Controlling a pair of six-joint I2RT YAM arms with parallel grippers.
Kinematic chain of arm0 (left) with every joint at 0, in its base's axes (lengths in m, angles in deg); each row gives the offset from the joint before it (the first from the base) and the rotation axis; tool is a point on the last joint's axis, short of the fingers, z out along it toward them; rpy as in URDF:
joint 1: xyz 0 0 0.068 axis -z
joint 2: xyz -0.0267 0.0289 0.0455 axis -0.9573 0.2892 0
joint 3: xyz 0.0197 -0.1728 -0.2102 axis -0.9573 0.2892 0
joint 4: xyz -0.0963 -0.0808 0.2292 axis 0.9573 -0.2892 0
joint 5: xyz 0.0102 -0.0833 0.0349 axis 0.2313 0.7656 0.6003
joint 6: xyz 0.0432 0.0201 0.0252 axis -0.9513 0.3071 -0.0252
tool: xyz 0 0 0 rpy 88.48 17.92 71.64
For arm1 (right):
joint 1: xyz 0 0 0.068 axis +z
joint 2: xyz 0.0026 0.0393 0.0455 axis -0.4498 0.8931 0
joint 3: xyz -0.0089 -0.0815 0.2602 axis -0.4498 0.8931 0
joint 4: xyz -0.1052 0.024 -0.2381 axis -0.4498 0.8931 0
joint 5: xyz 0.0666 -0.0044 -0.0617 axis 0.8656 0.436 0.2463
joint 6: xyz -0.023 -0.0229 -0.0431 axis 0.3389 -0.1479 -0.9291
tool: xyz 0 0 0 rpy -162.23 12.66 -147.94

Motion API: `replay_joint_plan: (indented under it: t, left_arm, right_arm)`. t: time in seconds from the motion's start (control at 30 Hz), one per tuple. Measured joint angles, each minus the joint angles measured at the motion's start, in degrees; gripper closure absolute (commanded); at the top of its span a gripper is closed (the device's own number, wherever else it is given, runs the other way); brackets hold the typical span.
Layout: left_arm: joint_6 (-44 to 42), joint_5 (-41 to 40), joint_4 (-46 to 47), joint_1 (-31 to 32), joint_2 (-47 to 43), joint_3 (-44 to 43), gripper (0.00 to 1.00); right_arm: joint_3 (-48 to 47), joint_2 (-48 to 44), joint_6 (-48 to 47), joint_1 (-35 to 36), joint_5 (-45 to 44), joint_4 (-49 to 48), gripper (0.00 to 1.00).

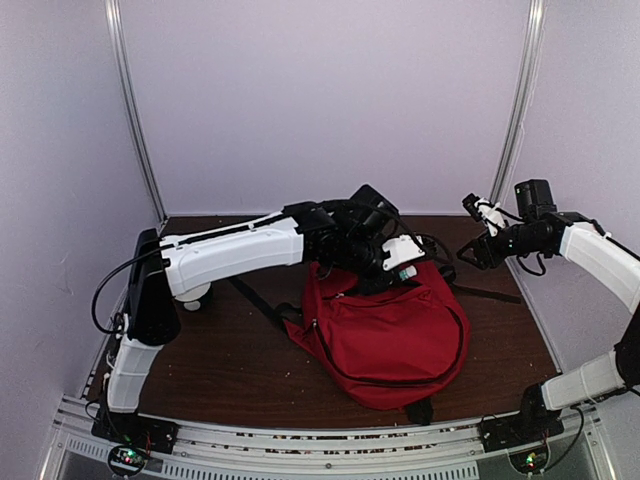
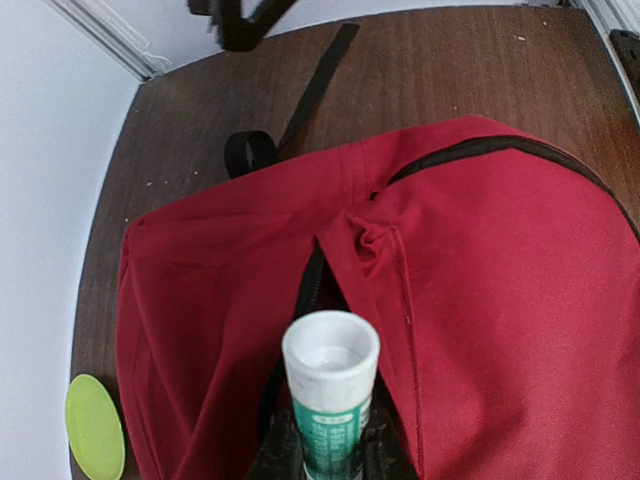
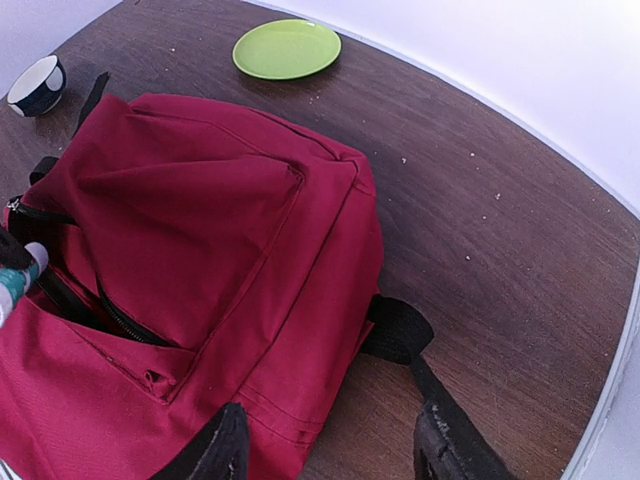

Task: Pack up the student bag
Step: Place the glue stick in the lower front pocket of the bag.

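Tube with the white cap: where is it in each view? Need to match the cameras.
Top external: tube just right of centre, at the upper edge of the bag.
Left wrist: tube bottom centre, cap toward the camera, over the zipper opening.
Right wrist: tube at the far left edge, mostly cut off, beside the zipper.
Shared landmark: the red bag.

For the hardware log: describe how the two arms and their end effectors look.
White shells, black joints and loose black cables on the left arm and right arm. The right end effector has black fingers. Green-lit boards sit at both bases.
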Motion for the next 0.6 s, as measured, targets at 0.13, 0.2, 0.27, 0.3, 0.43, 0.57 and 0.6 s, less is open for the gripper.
replay_joint_plan:
  t: [0.13,0.2,0.27,0.3,0.43,0.57,0.6]
  left_arm:
    - [-1.27,-1.53,-1.92,1.40,1.70,-1.07,1.00]
    - [-1.44,-2.91,-2.75,1.84,2.67,-1.84,1.00]
    - [-1.55,-5.46,-3.69,2.14,4.35,-3.54,1.00]
    - [-1.55,-6.67,-3.98,2.16,5.09,-4.20,1.00]
    - [-1.53,-13.07,-5.73,2.05,8.57,-7.43,1.00]
    - [-1.07,-18.21,-6.29,1.99,9.40,-8.41,0.99]
    - [-0.92,-19.34,-6.56,1.88,9.51,-8.48,0.98]
  right_arm:
    - [0.00,0.02,0.00,0.00,0.52,0.00,0.43]
    - [0.00,0.02,-0.02,0.00,0.87,0.00,0.43]
    - [0.00,0.02,-0.02,0.00,1.22,0.02,0.43]
    - [0.00,0.04,-0.02,0.00,1.38,0.02,0.43]
    - [0.00,0.17,-0.02,0.00,1.99,0.04,0.43]
    - [0.00,0.17,-0.04,0.00,2.36,0.07,0.43]
    - [0.00,0.17,-0.04,0.00,2.45,0.09,0.43]
